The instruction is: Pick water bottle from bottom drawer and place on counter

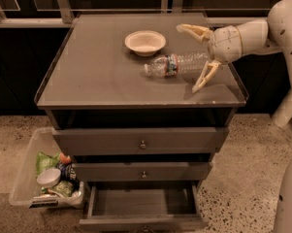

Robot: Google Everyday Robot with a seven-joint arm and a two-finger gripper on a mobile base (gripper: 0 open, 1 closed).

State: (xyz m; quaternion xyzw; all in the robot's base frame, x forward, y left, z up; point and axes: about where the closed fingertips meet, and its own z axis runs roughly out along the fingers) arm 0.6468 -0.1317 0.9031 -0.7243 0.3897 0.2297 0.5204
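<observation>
The water bottle [177, 64] lies on its side on the counter [97, 72], cap pointing left, just right of the middle. My gripper [187, 59] reaches in from the right and is open. Its fingers are spread wide on either side of the bottle's base end, one finger [193, 31] behind it and the other in front of it. Neither finger presses on the bottle. The bottom drawer [143, 203] is pulled out and shows nothing inside.
A shallow white bowl [145, 41] stands on the counter just behind the bottle. The two upper drawers [142, 142] are shut. On the floor to the left stands a clear bin [24, 178] with snack packets and a small bowl.
</observation>
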